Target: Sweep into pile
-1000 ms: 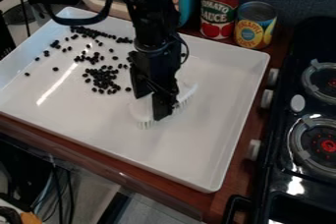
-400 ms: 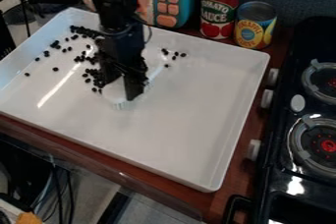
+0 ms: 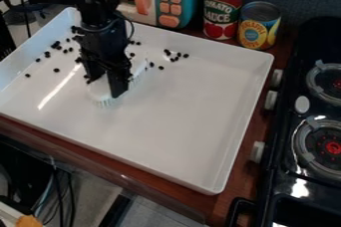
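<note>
A white brush (image 3: 100,91) is being held in the black gripper (image 3: 106,82), whose fingers are being kept close about its body. The brush is being set in the upper left part of a white tray (image 3: 173,126), its long axis being aimed from seven o'clock to one o'clock. Of the small black pieces to be swept, one group (image 3: 176,57) is being spread to the gripper's two o'clock; others (image 3: 56,45) are being scattered from nine round to twelve o'clock, some being partly hidden by the arm. No single pile is being formed, so the sweep is being judged unfinished. For the next stroke, the right-hand strays probably are being best approached from beyond, at two o'clock, so that they are being drawn inward, not pushed further out.

Short, pale bristles (image 3: 106,103) are being pointed down at smooth, glossy plastic, by which light is being reflected in a bright streak. The pieces are being seen as rounded, like beans, and might easily be rolled astray. The rectangular, low-walled tray is being carried by a reddish-brown wooden worktop (image 3: 260,121). Two cylindrical cans (image 3: 223,9) are being stood beyond its rim, at one o'clock.
</note>
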### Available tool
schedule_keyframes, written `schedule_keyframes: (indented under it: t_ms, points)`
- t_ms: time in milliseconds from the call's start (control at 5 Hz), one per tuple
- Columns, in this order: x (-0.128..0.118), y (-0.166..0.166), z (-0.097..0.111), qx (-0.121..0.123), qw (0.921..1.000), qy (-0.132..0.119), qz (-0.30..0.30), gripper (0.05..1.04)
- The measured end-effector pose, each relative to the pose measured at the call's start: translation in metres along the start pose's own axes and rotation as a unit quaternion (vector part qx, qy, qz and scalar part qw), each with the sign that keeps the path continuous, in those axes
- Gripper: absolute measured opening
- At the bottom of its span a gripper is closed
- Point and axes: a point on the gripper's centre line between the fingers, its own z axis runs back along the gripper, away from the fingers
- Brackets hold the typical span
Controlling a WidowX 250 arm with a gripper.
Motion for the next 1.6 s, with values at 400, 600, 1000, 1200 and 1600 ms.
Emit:
schedule_keyframes:
  t_ms: [400,600,1000,1200,1600]
  points:
    - [0.009,0.034,-0.003,-0.002,0.9979,0.000,0.064,0.738]
    - [0.009,0.051,-0.005,-0.003,0.9950,0.002,0.100,0.738]
    - [-0.006,0.074,-0.005,-0.003,0.9892,0.011,0.146,0.738]
    - [-0.010,0.085,-0.006,0.006,0.9884,0.014,0.151,0.738]
    - [-0.016,0.075,-0.001,-0.003,0.9898,0.012,0.142,0.738]
